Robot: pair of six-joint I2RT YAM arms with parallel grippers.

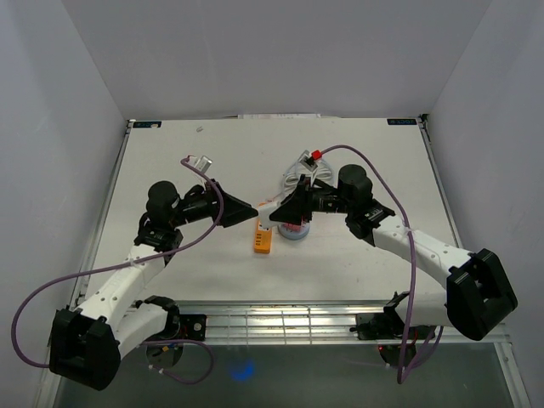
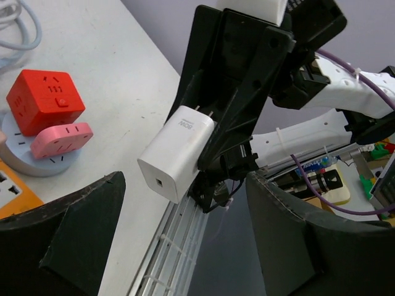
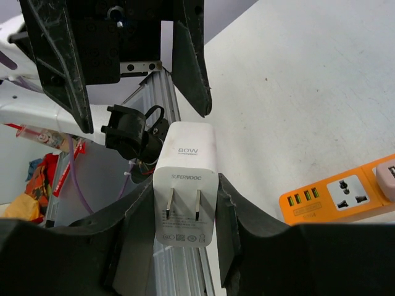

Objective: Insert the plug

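Observation:
A white 80W charger plug (image 3: 185, 179) with two flat prongs is gripped between my right gripper's (image 3: 184, 206) fingers, prongs toward the wrist camera. From above, the right gripper (image 1: 274, 214) holds the plug (image 1: 265, 204) in the air high above the orange power strip (image 1: 262, 238). My left gripper (image 1: 249, 210) is open and empty, its tips facing the plug's far end, close to it. In the left wrist view the plug (image 2: 176, 154) hangs just beyond the open left gripper (image 2: 185, 185). The strip's universal socket shows in the right wrist view (image 3: 345, 191).
A red cube adapter (image 2: 43, 102) and a pink adapter (image 2: 62, 139) sit on a round blue-grey base (image 2: 21, 163) beside the strip. A coiled white cable lies farther back. The table's aluminium front rail (image 1: 280, 319) is near.

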